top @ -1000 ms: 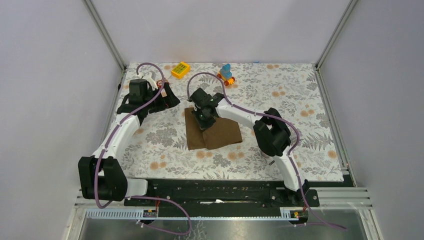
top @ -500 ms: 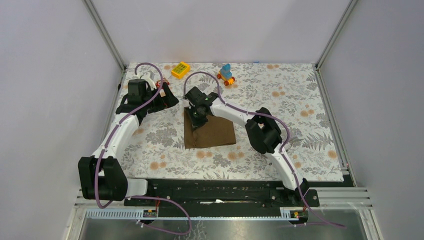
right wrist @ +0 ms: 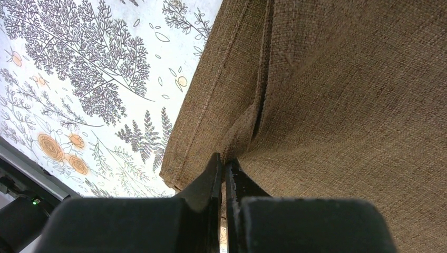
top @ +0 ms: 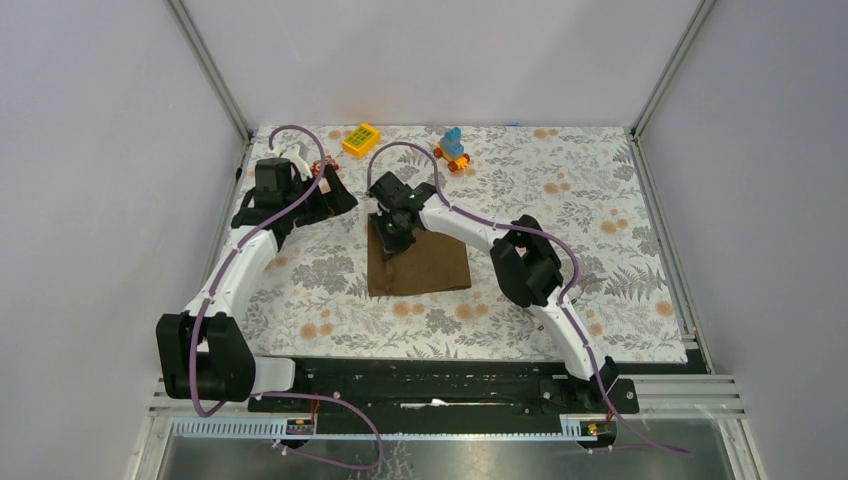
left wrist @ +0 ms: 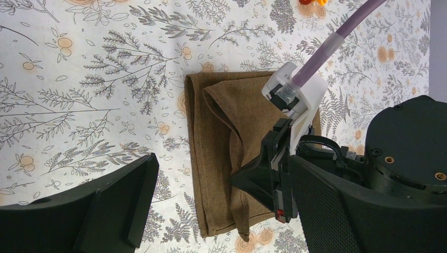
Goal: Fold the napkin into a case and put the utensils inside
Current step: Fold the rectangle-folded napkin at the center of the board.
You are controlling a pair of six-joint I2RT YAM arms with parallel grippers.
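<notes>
A dark-brown napkin (top: pixel 425 268) lies folded on the desk (top: pixel 600 225), which is covered in a grey and orange floral print. The cloth sits a little left of the middle, as a rough rectangle of several layers. In the left wrist view a hemmed strip runs down one side of it, with a slanting flap lying over the rest.

The right arm reaches in from the near right, its elbow raised, and bends down over the far left part of the napkin. The right end effector (top: pixel 388 242) is closed there. Its wrist camera shows the two dark fingertips (right wrist: pixel 213 174) pressed together with a raised ridge of brown cloth pinched between them. The rest of the napkin spreads flat on the desk around that ridge.

The left arm stretches along the left side of the desk. The left end effector (top: pixel 336 197) sits near the far left corner, just beside the napkin's far left corner and apart from it. Its jaws stand wide apart and hold nothing.

Along the far edge, well apart from the napkin, sit a yellow toy block (top: pixel 361 139) and a blue toy on orange wheels (top: pixel 453 147).
</notes>
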